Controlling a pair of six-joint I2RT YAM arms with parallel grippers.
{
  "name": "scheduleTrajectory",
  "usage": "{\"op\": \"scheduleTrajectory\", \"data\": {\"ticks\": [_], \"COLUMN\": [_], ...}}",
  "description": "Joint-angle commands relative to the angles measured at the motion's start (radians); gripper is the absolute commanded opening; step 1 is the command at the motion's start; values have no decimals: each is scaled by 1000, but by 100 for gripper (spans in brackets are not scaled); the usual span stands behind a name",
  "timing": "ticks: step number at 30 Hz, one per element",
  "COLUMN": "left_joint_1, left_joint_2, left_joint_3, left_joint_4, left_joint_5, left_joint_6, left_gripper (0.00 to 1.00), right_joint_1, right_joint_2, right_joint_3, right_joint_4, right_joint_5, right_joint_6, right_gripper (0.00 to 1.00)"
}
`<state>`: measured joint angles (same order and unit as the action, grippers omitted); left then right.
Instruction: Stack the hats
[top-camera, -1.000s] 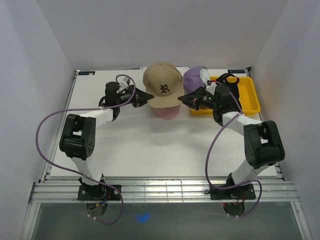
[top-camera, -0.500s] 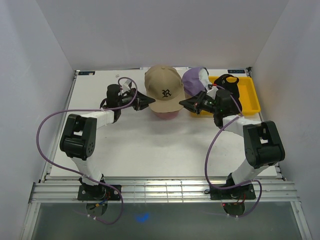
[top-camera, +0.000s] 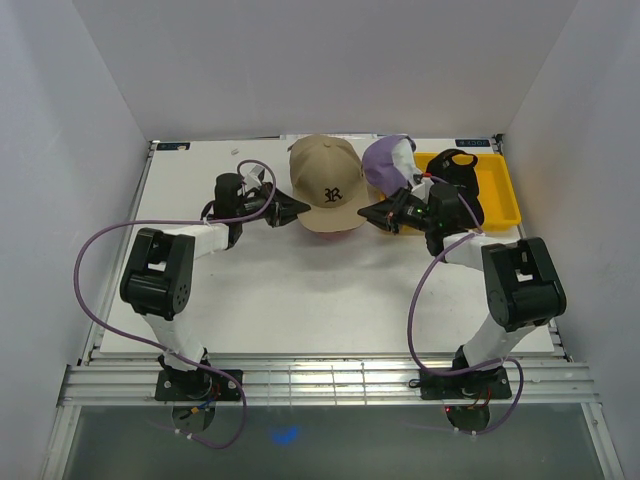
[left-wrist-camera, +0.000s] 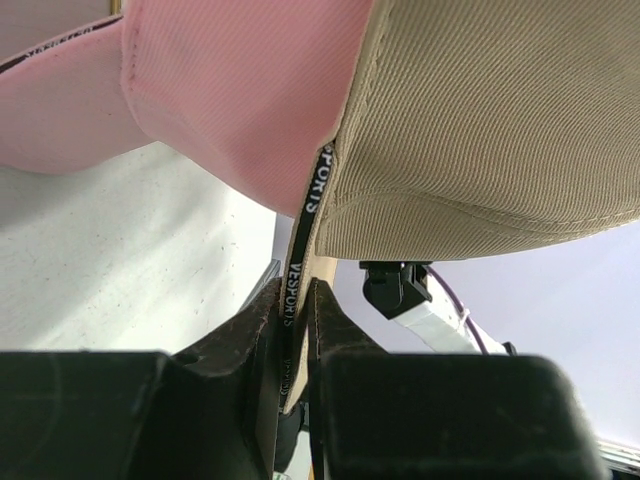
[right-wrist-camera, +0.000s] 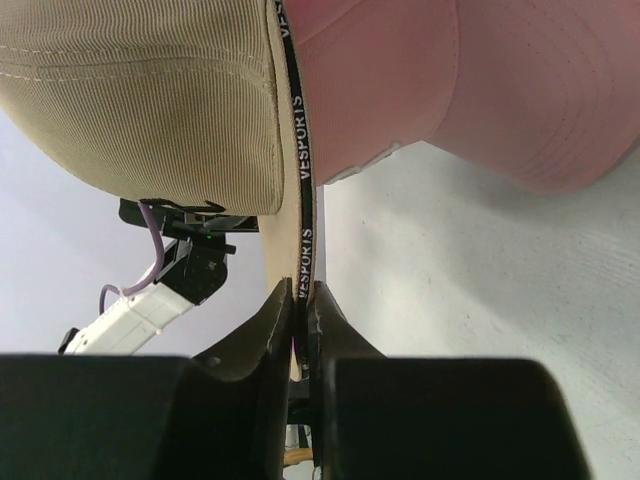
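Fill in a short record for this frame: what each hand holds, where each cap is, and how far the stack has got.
left hand: shut on the tan cap's edge band
right hand: shut on the opposite edge of the tan cap
pink cap: under the tan cap, mostly covered
purple cap: behind the right hand, in the left end of the yellow tray
stack: tan over pink, not released

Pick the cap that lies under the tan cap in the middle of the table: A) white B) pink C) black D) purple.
B: the pink cap peeks out from beneath the tan cap in the top view and both wrist views, while the purple cap sits apart to the right, in the left end of the yellow tray.
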<state>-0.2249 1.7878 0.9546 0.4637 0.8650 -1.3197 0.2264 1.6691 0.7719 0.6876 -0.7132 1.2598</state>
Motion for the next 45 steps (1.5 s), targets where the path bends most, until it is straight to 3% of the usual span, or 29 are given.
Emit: {"op": "scheduleTrajectory", "data": {"ticks": [1, 18, 22, 26, 32, 45], "left_joint_1": [35, 47, 48, 48, 47, 48], "left_joint_2": [-11, 36, 38, 42, 44, 50], "left_joint_3": [-27, 16, 39, 58, 70, 64], "left_joint_4": [-53, -143, -167, -189, -197, -215], "left_joint_5": [-1, -37, -35, -35, -32, -35], "left_joint_6": [42, 88, 100, 109, 108, 112], "left_gripper": [0, 0, 0, 0, 0, 0], "right_joint_1": [-68, -68, -68, -68, -68, -102], "right_joint_2": [44, 34, 29, 27, 14, 41], "right_joint_3": [-19, 135, 194, 244, 274, 432], "right_joint_4": [-98, -373, -450, -510, -530, -730], "right_joint_5": [123, 201, 241, 261, 270, 402], "right_joint_6": [-72, -260, -312, -350, -376, -462], "right_gripper": [8, 9, 20, 40, 55, 59]}}
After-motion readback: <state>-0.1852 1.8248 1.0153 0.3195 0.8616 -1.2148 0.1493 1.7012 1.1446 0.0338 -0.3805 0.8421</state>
